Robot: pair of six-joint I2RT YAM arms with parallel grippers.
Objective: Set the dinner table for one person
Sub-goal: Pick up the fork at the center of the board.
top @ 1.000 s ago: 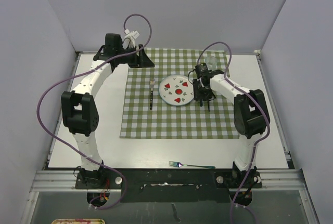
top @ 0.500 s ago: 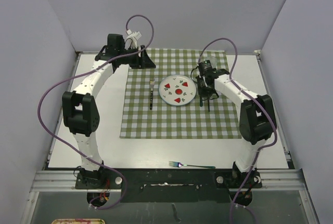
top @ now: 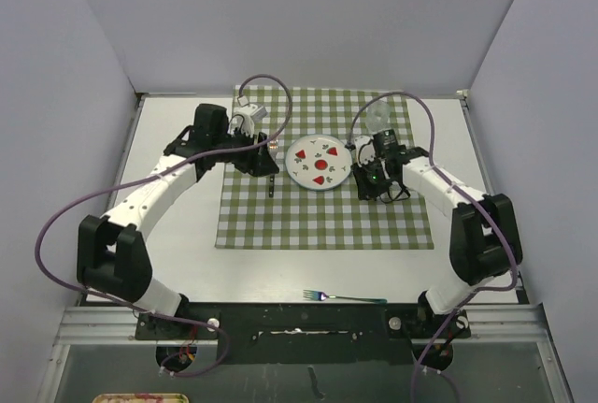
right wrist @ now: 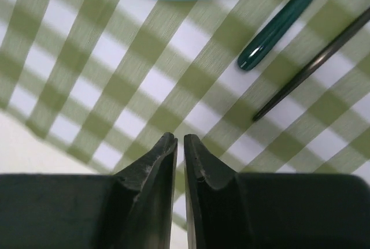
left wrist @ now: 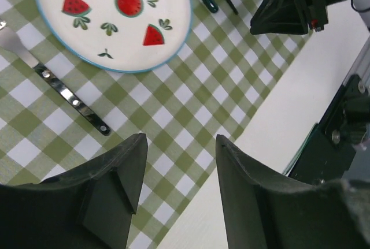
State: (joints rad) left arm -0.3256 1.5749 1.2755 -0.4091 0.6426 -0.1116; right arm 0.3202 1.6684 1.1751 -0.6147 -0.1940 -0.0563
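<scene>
Watching this, I'd lift the right fingers (right wrist: pixel 151 203), pinched together on nothing, straight up so they don't nudge the teal handle (right wrist: pixel 283 23) beside the plate (top: pixel 319 162), with the left fingers (left wrist: pixel 113 203) hanging wide and empty over the white table (top: pixel 271 272) under the checked cloth (top: pixel 318 225).

White shells with black joint blocks on the left arm (top: pixel 154 195) and right arm (top: pixel 437 181) — each trails a purple cable (top: pixel 268 79). Left claw (left wrist: pixel 179 191) and right claw (right wrist: pixel 180 145): matte black wedge fingers — a green light (top: pixel 372 177) glows just behind the right one.
</scene>
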